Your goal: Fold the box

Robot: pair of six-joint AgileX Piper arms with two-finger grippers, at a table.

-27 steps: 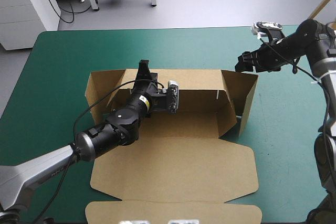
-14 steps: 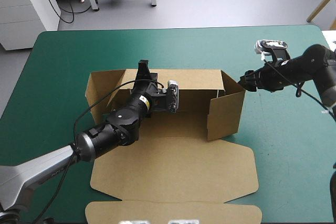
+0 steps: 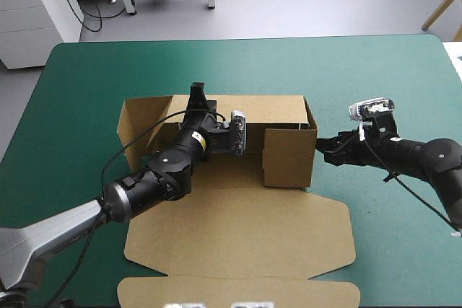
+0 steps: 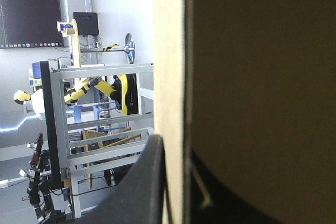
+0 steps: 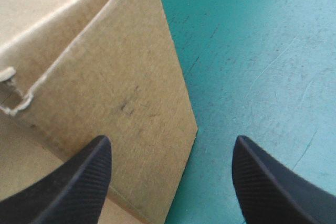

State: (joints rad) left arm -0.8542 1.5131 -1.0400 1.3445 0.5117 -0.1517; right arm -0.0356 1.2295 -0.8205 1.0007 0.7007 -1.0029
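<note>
The box (image 3: 238,236) has its back wall (image 3: 267,110) pinched by the left gripper (image 3: 196,96). The right gripper (image 3: 323,151), fingers (image 5: 68,182) apart, should push the side flap (image 3: 289,156) in gently.

Left tool (image 3: 196,95) clamped, right tool (image 5: 171,145) (low) agape
</note>
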